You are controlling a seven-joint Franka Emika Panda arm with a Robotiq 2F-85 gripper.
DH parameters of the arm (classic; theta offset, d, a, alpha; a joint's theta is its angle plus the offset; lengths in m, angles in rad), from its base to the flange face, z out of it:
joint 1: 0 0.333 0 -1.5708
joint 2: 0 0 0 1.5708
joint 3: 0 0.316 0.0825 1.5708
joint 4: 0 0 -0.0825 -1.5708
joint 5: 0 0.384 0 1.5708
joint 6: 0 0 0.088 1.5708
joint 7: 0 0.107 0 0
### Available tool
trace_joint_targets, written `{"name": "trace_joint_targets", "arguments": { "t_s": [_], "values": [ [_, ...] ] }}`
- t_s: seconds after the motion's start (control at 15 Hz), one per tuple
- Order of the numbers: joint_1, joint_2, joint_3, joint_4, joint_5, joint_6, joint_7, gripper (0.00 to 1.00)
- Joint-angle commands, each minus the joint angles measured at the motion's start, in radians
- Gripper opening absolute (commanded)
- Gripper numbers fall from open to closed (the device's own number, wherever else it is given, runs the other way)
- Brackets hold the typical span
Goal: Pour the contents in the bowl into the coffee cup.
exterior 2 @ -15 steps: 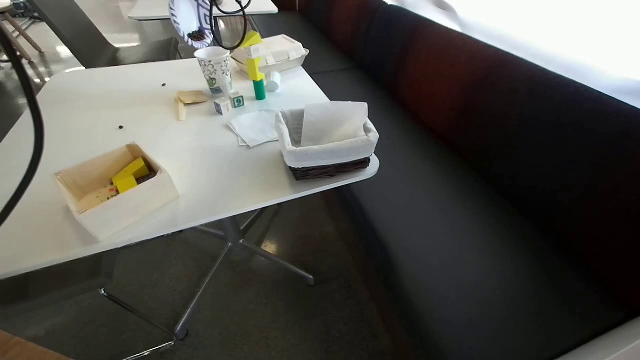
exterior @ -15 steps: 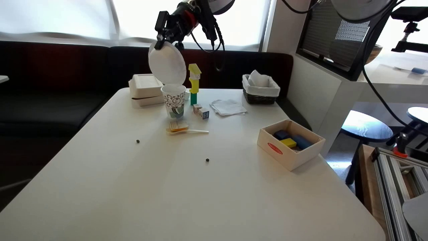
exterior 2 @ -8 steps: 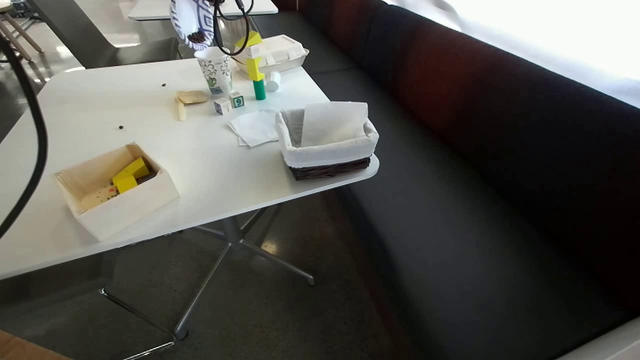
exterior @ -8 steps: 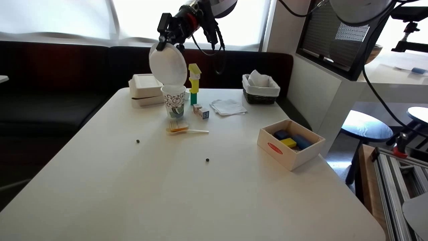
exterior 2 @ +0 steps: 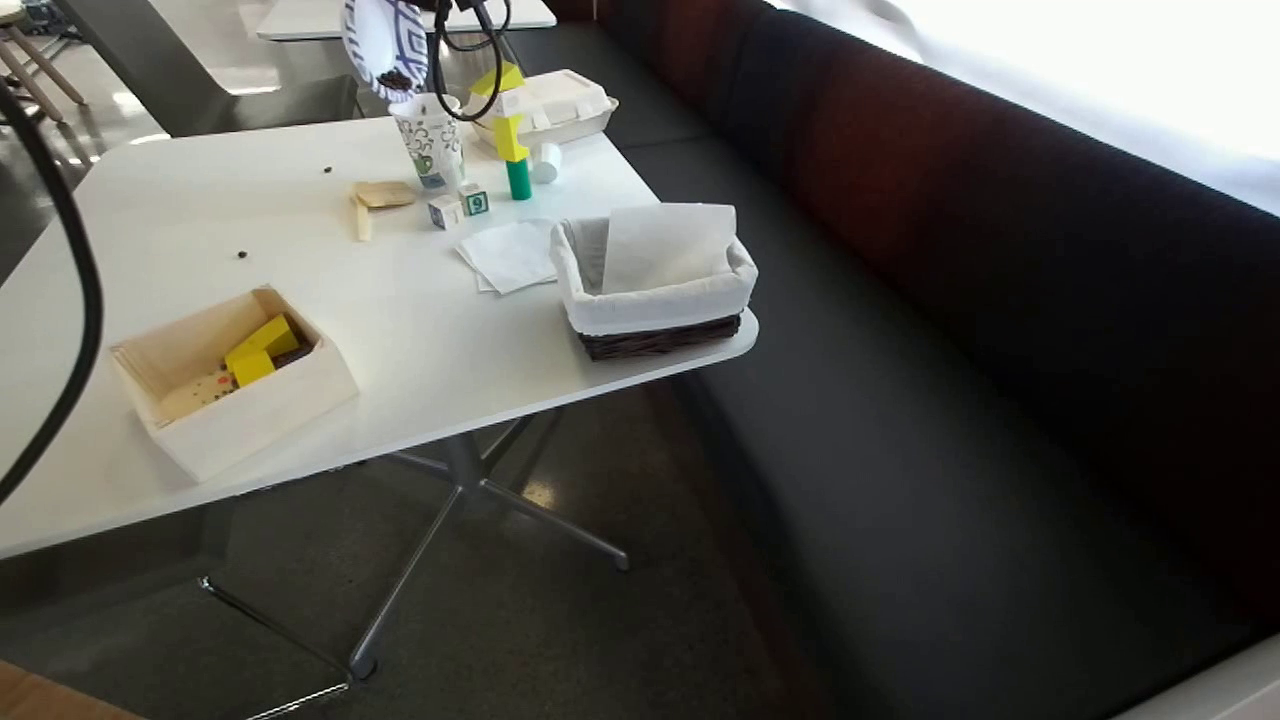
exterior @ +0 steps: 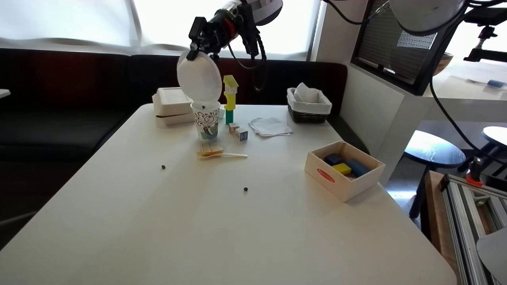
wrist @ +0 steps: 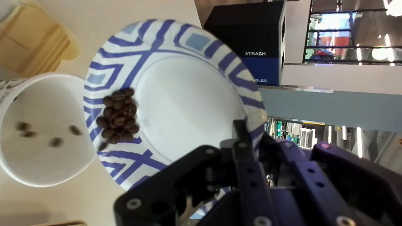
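WINDOWS (exterior: 71,21): bright white, strongly backlit | BENCH (exterior 2: 850,450): black seat runs below windows | BACKREST (exterior 2: 900,180): dark, shows reddish patches | TABLE (exterior: 158,229): white top stands on metal legs (exterior 2: 464,466) | FLOOR (exterior 2: 600,450): dark, reflects light | STOOLS (exterior: 433,149): round tops, stand near white partition wall (exterior: 366,105) | CABINET (wrist: 243,31): black and blue, bears TRASH label

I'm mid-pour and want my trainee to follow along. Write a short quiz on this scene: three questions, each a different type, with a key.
1. Multiple choice: Where do the fingers grip the bowl? A) underneath, at its base; B) at its rim; C) nowhere, they are clear of it.
2. True or false: The bowl has been emptied.
3. Count: How many dark bits, seen in both exterior views, lie loose on the tabletop?

Key
1. B.
2. False: a cluster of beans sits inside it; a few others show within the coffee cup's mouth.
3. Two.
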Motion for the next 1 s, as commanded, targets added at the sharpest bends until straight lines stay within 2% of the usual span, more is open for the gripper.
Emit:
{"name": "trace_joint_targets", "arguments": {
  "t_s": [0.0, 0.93],
  "values": [
    [-0.011, 0.034, 0.025, 0.032, 0.017, -0.043, -0.018, 0.02],
    [-0.037, 0.052, 0.065, 0.041, 0.017, -0.082, -0.043, 0.02]
  ]
}}
